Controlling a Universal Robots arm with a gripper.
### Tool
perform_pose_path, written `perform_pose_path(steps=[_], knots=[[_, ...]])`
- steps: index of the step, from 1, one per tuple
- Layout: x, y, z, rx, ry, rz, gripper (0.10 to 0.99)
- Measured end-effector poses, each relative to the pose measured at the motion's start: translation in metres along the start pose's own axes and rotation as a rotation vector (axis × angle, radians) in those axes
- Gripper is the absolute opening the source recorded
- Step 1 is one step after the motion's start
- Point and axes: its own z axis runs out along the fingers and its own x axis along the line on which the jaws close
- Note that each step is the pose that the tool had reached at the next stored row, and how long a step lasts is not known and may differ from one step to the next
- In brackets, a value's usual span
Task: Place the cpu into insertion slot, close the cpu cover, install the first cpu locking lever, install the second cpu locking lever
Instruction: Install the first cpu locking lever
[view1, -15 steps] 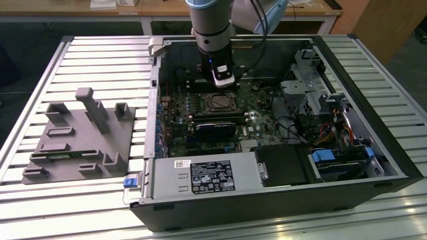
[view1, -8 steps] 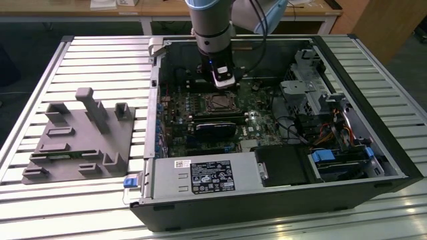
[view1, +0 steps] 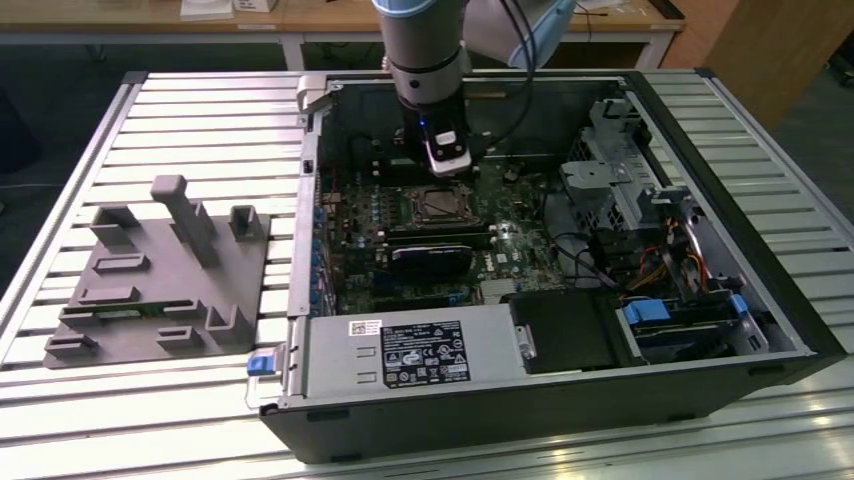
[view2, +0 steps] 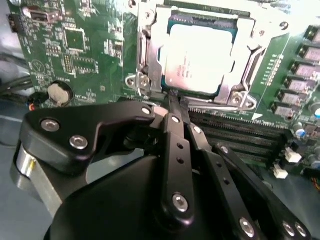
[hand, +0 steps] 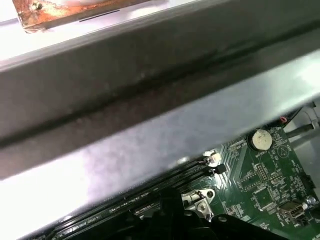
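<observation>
Inside the open computer case (view1: 747, 330), the arm's gripper (view2: 172, 97) hangs just beside the insertion slot (view1: 437, 206), on the side away from the big stickered power supply (view1: 400, 355). The second wrist view is the useful one — it shows the cpu (view2: 199, 57) already sitting flat in the slot, pale silver face up, with the cpu cover (view2: 155, 50) folded down around it so the chip shows through the cut-out. The fingers (view2: 175, 135) look pressed together with nothing between them, tips right at the edge of the cover frame near a thin metal lever rod (view2: 220, 108), though I can't really tell if they touch it. From the exterior view you only get the socket as a small dark square on the green motherboard (view1: 521, 235), and the gripper tip is tucked behind the wrist housing, so the chip itself is hard to make out there. That view does show what the wrist ones don't: a grey fixture block (view1: 167, 275) just left of the case on the slatted table (view1: 200, 110). The first wrist view is mostly a blurry grey case wall (hand: 150, 125) — only a strip of board, the coin battery (hand: 260, 140) and the ends of the memory slots (hand: 150, 192) peek out beneath it.
</observation>
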Motion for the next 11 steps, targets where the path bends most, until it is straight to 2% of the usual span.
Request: perform_pose_path(steps=[3, 11], knots=[[-0.0006, 0.0008, -0.0035, 0.0, 0.0, 0.0, 0.106], [0.0024, 0.0072, -0.0028, 0.0, 0.0002, 0.0, 0.106]])
